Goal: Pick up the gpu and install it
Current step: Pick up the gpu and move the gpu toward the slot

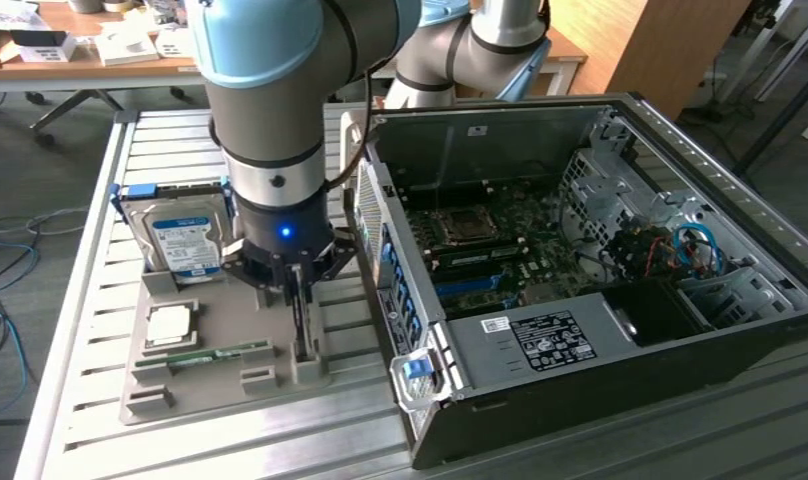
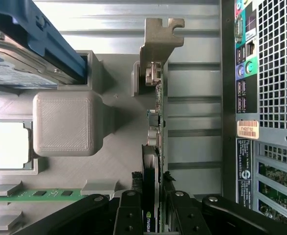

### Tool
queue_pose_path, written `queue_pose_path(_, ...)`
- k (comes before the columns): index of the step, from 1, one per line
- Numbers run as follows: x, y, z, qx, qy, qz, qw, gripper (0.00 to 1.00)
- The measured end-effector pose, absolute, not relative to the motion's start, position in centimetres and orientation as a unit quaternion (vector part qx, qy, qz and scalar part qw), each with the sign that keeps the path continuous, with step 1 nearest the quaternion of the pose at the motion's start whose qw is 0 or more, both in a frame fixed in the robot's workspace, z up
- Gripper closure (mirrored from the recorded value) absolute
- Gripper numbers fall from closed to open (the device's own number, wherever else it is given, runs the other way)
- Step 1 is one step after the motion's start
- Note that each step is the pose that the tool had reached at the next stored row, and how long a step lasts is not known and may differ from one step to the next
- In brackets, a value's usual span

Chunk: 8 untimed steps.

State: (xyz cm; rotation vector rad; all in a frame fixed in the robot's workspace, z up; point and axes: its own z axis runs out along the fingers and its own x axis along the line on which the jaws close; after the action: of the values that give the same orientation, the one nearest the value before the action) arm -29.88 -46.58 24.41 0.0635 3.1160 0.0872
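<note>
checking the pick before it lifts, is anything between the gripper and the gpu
Nothing visible. The gripper is right over the top edge of the gpu, which stands edge-on in its slot in the tray. The open case sits beside the tray, with nothing between them.

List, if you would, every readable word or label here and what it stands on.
"NVIDIA": on the gpu, along its edge.
Too blurred to read: the orange sticker on the computer case.
Too small to read: the white label inside that case; the blue label on the hard drive.
</note>
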Motion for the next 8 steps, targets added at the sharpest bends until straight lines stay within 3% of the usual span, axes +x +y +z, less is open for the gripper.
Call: queue_pose_path(8, -29.9, -46.6, 26.9, 0.020, 0.999, 0.029, 0.012, 0.74)
